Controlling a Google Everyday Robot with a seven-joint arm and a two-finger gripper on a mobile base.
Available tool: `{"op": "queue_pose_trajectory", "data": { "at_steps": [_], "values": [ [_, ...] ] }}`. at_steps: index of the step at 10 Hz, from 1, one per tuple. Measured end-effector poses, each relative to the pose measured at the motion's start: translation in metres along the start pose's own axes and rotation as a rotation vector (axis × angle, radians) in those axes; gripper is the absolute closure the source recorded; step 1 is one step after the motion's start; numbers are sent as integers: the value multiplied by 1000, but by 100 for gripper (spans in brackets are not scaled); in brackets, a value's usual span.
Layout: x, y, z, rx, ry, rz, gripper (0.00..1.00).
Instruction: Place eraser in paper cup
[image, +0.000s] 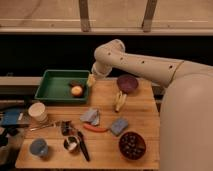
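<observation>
One gripper (91, 80) is shown at the right rim of the green tray (56, 99), carried by an arm reaching in from the right; whether it is spread or closed cannot be told. The eraser (73, 84), a small dark block, lies inside the tray, just left of the gripper and just behind the orange ball (76, 91); its long axis cannot be made out. The paper cup (37, 111) stands well apart, below the tray's left end. A short leftward reach is judged necessary first.
</observation>
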Motion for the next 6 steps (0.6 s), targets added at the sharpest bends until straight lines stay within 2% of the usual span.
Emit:
{"op": "queue_pose_trajectory", "data": {
  "at_steps": [5,6],
  "values": [
    [1,2,1,0,1,-4,34],
    [1,1,3,11,-2,-13,34]
  ]
}}
